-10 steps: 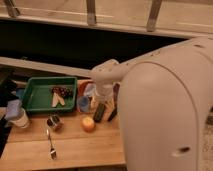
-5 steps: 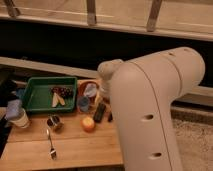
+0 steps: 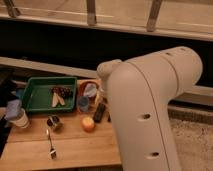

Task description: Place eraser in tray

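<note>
Eraser: a small black block lying flat on the wooden counter, to the right of the tray and outside it, so the task is not yet done. A small blue cup stands between the tray's right rim and the eraser. An orange fruit sits just below and right of the tray's near right corner, close beside the eraser.

Tray: green, shallow, with a raised rim. It holds a dark cluster and a pale strip toward its right end, while its left half is bare floor, which looks the likelier landing place.

A reddish bowl sits just beyond the tray's far right corner. A small metal cup and a fork lie in front of the tray. A white cup stands off its near left corner.

Arm: the white casing fills the space right of the tray and reaches over the counter, its edge right next to the eraser. This posture suggests an approach to the eraser from the side away from the tray.

Gripper: hidden behind the arm's bulk, somewhere right of the tray. Whether it is spread or pressed together cannot be told. Because the eraser lies low and close to the fruit and the blue cup, a descent would probably need to be narrow to avoid nudging either.
</note>
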